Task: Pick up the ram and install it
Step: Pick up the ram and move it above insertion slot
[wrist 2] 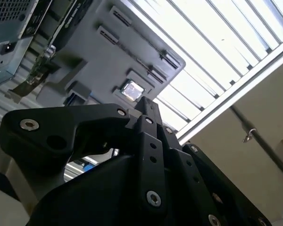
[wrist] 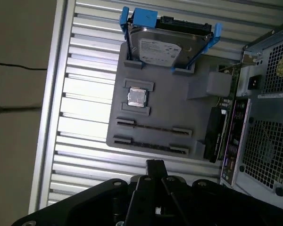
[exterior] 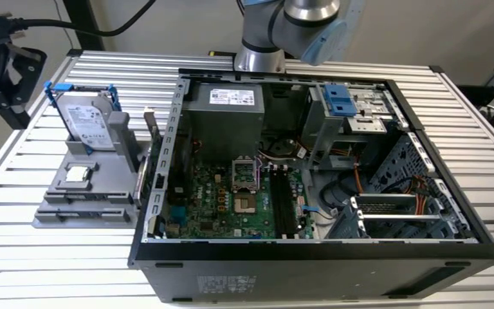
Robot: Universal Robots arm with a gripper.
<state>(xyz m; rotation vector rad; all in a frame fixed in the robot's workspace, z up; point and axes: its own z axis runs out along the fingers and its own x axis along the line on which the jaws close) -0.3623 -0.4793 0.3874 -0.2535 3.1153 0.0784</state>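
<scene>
My gripper (wrist: pixel 155 165) (wrist 2: pixel 146 106) hangs high over the grey parts holder (wrist: pixel 198 101), its black fingers pressed together with nothing between them. In the first wrist view its tip lies just off the holder's edge, beside the two long grooves. A thin dark strip (wrist: pixel 153 145) lies in the nearer groove and may be the ram seen edge-on; I cannot tell for sure. The holder (exterior: pixel 58 215) sits on the slatted table at the exterior view's left, beside the open computer case (exterior: pixel 316 254). The long black memory slots (exterior: pixel 285 203) lie on the green motherboard.
On the holder stand a silver hard drive with blue rails (wrist: pixel 167 47) (exterior: pixel 84 122), a square processor (wrist: pixel 137 98) (exterior: pixel 77 172) and a card with a metal bracket (wrist: pixel 216 134) against the case wall. The arm's base (exterior: pixel 260 58) stands behind the case.
</scene>
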